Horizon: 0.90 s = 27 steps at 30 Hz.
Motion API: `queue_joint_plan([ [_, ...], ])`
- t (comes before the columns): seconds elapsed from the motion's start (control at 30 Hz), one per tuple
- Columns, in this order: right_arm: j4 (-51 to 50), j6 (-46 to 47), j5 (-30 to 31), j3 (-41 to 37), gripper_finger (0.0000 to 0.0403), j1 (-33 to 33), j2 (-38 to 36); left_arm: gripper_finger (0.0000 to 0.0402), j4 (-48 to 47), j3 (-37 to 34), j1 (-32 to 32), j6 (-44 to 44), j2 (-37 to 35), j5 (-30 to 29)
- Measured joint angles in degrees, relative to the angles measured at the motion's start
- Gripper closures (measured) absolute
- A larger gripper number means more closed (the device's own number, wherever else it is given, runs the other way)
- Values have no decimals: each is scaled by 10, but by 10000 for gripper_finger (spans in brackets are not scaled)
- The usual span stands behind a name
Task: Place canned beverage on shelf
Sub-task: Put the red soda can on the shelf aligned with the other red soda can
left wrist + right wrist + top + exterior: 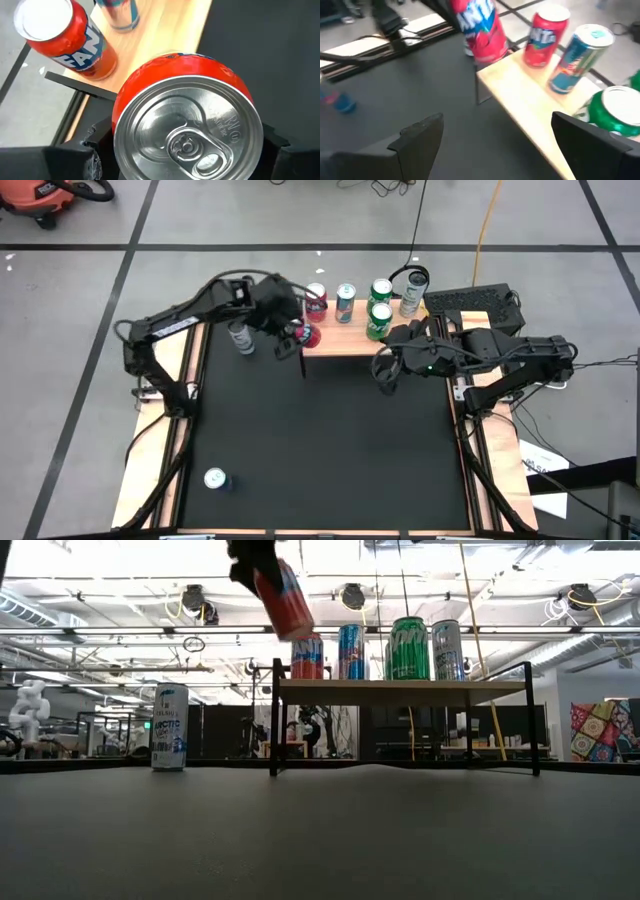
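My left gripper (298,330) is shut on a red can (284,600), which is held up over the left end of the shelf (350,336), a light wood plank on thin black legs. Standing on the plank are another red can (316,300), a blue can (345,302), two green cans (379,320) and a silver can (412,292). My right gripper (385,370) hovers open in front of the shelf, with nothing between its fingers. My left gripper pinches the red can's side wall close to its top end (125,107), one finger (85,155) on each side. It comes slanting down from the table's left. The can is tilted, lifted clear, its lower end (300,630) above the plank's left end.
A white can (240,338) stands on the black table left of the shelf. Another can (215,478) is near the front left corner. Wooden rails (170,430) run along the table's sides. A dark keyboard (480,302) lies at the back right.
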Motion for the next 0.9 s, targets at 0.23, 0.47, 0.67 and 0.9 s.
queue_joint_plan([
  [0.23,3,22,9,0,46,-32,16,116,5,0,33,35,56,3],
  [0.47,30,32,10,0,46,-54,35,116,14,-1,38,51,83,7],
  [0.67,59,28,8,0,46,-76,70,116,10,0,38,97,99,14],
  [0.9,87,24,-8,0,46,-86,106,116,19,0,38,139,99,22],
])
